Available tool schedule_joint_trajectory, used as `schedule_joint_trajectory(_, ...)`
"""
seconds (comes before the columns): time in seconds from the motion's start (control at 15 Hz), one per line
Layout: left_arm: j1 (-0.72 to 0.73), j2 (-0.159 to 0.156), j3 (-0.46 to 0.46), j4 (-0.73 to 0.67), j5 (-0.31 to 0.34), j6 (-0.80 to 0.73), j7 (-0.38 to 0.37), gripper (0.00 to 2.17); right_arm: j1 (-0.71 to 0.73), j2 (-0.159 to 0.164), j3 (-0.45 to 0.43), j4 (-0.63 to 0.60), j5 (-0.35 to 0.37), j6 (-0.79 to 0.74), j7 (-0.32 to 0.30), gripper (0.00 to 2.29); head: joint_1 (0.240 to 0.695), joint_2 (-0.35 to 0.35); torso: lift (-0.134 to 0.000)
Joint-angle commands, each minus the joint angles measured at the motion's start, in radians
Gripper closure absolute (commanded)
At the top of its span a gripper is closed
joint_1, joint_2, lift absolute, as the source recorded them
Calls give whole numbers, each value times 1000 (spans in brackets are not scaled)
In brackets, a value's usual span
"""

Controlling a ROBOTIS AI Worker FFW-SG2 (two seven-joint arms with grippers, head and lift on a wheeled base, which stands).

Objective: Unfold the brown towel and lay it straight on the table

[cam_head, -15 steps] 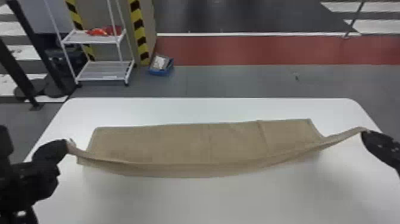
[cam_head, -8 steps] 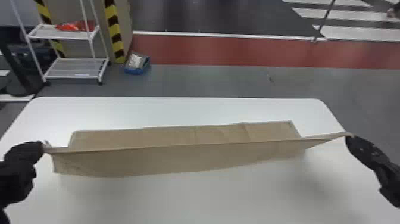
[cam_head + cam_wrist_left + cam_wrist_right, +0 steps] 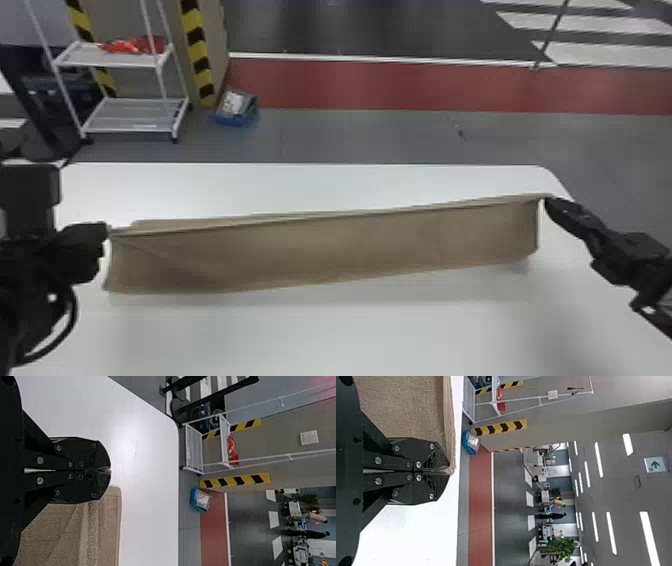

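The brown towel [image 3: 325, 250]'s held edge, sagging earlier, had drawn nearly straight, and its front hung as a deeper sheet, covering most of the part behind. The left tool [image 3: 105, 232] and right tool [image 3: 547, 202] had shifted toward the worktop [image 3: 320, 335]'s far edge, the right one nearing the far right corner.

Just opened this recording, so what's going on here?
A robot is holding up the brown towel, its left claw shut on one end of the upper edge and its right claw on the other. The edge spans between them, with cloth hanging below, over the white table. It isn't laid flat yet.
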Motion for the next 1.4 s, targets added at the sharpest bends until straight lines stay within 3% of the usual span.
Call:
schedule_joint_trajectory(0.0, -78, 14, -18, 88, -3, -6, -3, 1355, -89, -10, 45, 90, 42, 10, -7, 1328, 695, -57, -125)
schedule_joint_trajectory(0.33, -171, 19, -76, 240, -42, -58, -20, 1339, -172, -9, 114, 228, 92, 7, -19, 1318, 695, -36, -125)
schedule_joint_trajectory(0.4, -176, 17, -90, 261, -47, -77, -20, 1180, -176, -7, 127, 238, 92, 4, -20, 1312, 695, -33, -125)
schedule_joint_trajectory(0.53, -191, 17, -110, 303, -55, -132, -22, 441, -192, -7, 151, 262, 98, 4, -40, 1190, 695, -26, -125)
schedule_joint_trajectory(0.67, -209, 17, -130, 341, -56, -153, -22, 137, -215, -7, 179, 299, 108, -3, -46, 1072, 695, -23, -125)
schedule_joint_trajectory(0.8, -217, 17, -151, 367, -87, -212, -6, 120, -250, -7, 189, 356, 112, -3, -63, 1045, 695, -20, -125)
schedule_joint_trajectory(0.93, -180, 17, -153, 360, -111, -319, 9, 117, -252, -7, 202, 370, 116, -18, -91, 134, 695, -18, -125)
schedule_joint_trajectory(1.0, -162, 19, -145, 344, -110, -325, 10, 117, -239, -7, 203, 365, 112, -33, -91, 16, 695, -17, -125)
schedule_joint_trajectory(1.2, -73, 39, -76, 258, -50, -356, 6, 117, -164, -10, 183, 291, 112, -101, -103, 22, 695, -13, -125)
schedule_joint_trajectory(1.33, -27, 43, -27, 220, -15, -359, -11, 117, -141, -29, 180, 271, 105, -125, -114, 29, 695, -4, -125)
